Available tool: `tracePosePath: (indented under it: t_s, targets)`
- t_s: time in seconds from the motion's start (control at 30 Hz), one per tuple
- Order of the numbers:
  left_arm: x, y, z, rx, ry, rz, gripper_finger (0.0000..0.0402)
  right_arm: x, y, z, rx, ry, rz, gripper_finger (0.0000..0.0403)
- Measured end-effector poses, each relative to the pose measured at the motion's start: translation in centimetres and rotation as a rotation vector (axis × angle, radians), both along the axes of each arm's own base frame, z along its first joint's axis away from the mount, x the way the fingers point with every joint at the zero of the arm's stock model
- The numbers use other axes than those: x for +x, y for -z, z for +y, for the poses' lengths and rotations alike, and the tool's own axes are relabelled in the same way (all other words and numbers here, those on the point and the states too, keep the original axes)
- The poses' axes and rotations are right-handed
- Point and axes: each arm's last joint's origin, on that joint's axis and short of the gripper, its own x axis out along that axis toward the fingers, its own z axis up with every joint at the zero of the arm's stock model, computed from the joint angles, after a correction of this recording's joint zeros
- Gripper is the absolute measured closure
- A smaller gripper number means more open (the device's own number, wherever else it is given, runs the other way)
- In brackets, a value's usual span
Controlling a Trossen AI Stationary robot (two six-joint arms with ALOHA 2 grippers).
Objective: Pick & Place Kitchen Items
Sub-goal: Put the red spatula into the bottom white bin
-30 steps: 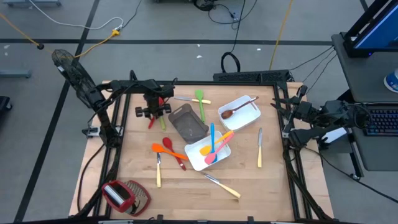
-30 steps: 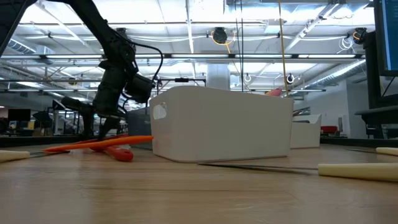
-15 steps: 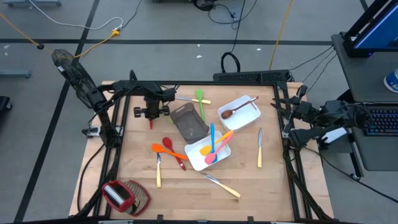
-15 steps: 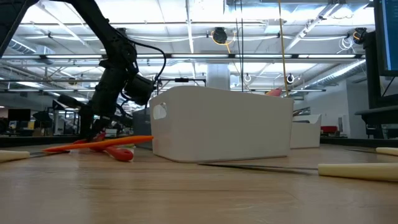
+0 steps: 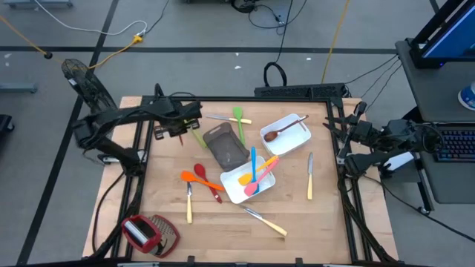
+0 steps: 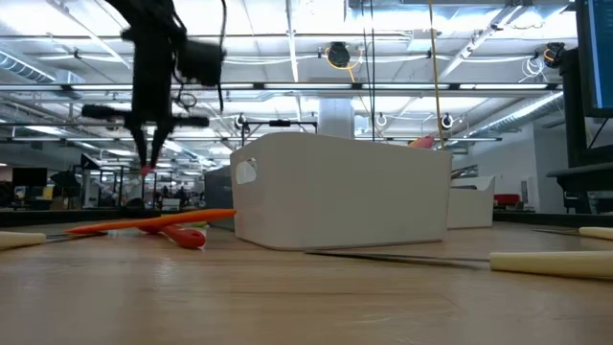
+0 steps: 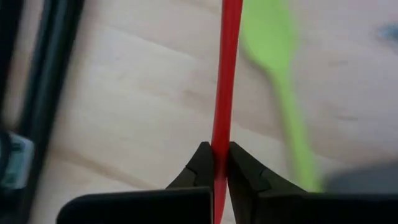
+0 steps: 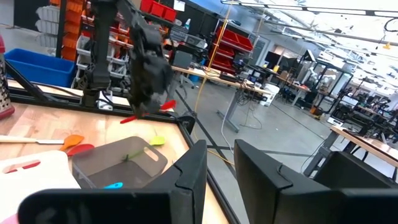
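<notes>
Left wrist view: tool pinches red utensil.

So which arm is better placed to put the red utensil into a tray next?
The left. Its gripper already has its jaws shut on the red utensil, lifted beside the grey tray. The right gripper waits at the table's right edge.

Left claw is lifted off the desk at the far left corner, closed on a red utensil; a green spatula lies on the boards just beside it. The grey-brown tray stands immediately inboard of that claw. Centre is crowded: white tray with utensils, orange and red spoons alongside. Open boards run along the near edge right of centre. Right claw sits parked at the right edge.
</notes>
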Motion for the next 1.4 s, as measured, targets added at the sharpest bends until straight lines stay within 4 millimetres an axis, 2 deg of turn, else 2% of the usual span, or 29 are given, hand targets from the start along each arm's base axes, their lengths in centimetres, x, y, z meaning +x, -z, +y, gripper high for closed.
tracePosePath:
  t_s: [0.13, 0.47, 0.8, 0.93, 1.1, 1.27, 1.4]
  targets:
    - [0.6, -2.9, -1.4, 0.146, 0.058, -0.243, 0.0391, 0.0, 0.0, 0.0, 0.000, 0.000, 0.000, 0.0330]
    - [5.5, -8.9, -3.8, 0.509, 0.310, -0.891, 0.0393, 0.0, 0.0, 0.0, 0.000, 0.000, 0.000, 0.0330]
    - [9.6, -11.6, -7.2, 0.772, 0.401, -1.248, 0.0393, 0.0, 0.0, 0.0, -0.007, 0.000, 0.003, 0.0330]
    - [11.7, -11.4, -9.2, 0.938, 0.414, -1.310, 0.0393, 0.0, 0.0, 0.0, -0.007, 0.000, 0.002, 0.0330]
    - [13.8, -10.1, -11.8, 1.104, 0.414, -1.325, 0.0393, 0.0, 0.0, 0.0, -0.007, 0.000, 0.001, 0.0330]
    - [15.5, -7.8, -14.4, 1.134, 0.412, -1.344, 0.0393, 0.0, -0.2, 0.0, 0.021, -0.001, -0.031, 0.0330]
    - [16.1, -6.5, -15.9, 1.133, 0.384, -1.364, 0.0393, 0.3, -0.8, 0.2, 0.157, -0.062, -0.134, 0.0330]
